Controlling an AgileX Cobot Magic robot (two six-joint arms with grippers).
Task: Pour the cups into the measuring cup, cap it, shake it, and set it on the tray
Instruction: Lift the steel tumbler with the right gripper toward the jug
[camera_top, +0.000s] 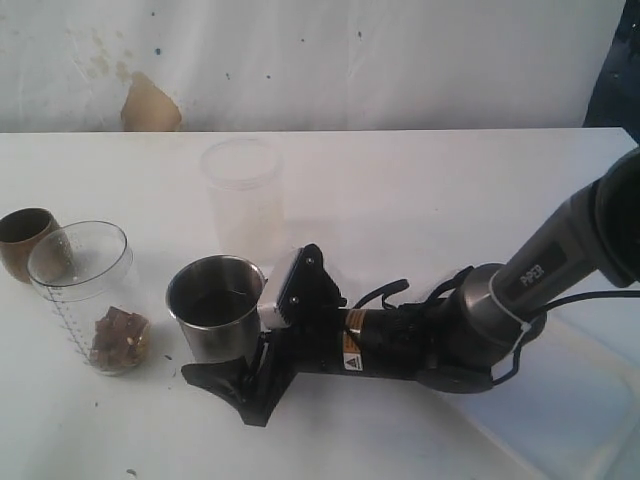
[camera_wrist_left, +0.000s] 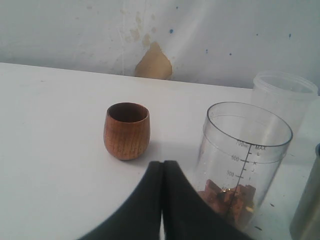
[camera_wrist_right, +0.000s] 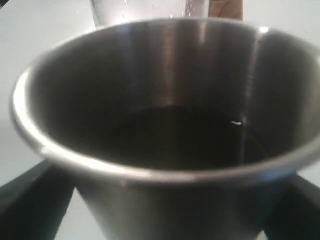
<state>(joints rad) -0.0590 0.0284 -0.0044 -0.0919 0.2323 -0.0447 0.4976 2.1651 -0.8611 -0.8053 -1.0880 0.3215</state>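
— Where is the steel tumbler (camera_top: 215, 318)?
— Upright on the table (camera_top: 420, 200), left of its middle and well in from the near edge, with something dark inside. The right gripper (camera_top: 232, 335) lies level with it, claw spread wide, 1 finger on each side of the tumbler. I cannot tell whether the pads touch the metal.
— And the other claw?
— The left gripper (camera_wrist_left: 162, 166) has its 2 fingers pressed together on nothing, above the table by the left edge.
— The rest?
— The wooden cup (camera_top: 25, 243) stands at the left edge. Just beside it is the measuring cup (camera_top: 85, 295), open-topped, with brown pieces (camera_top: 118, 338) at its bottom. A frosted cup (camera_top: 243, 195) stands behind the tumbler, toward the far edge. The tray (camera_top: 590, 400) lies at the near right corner, under the right arm.
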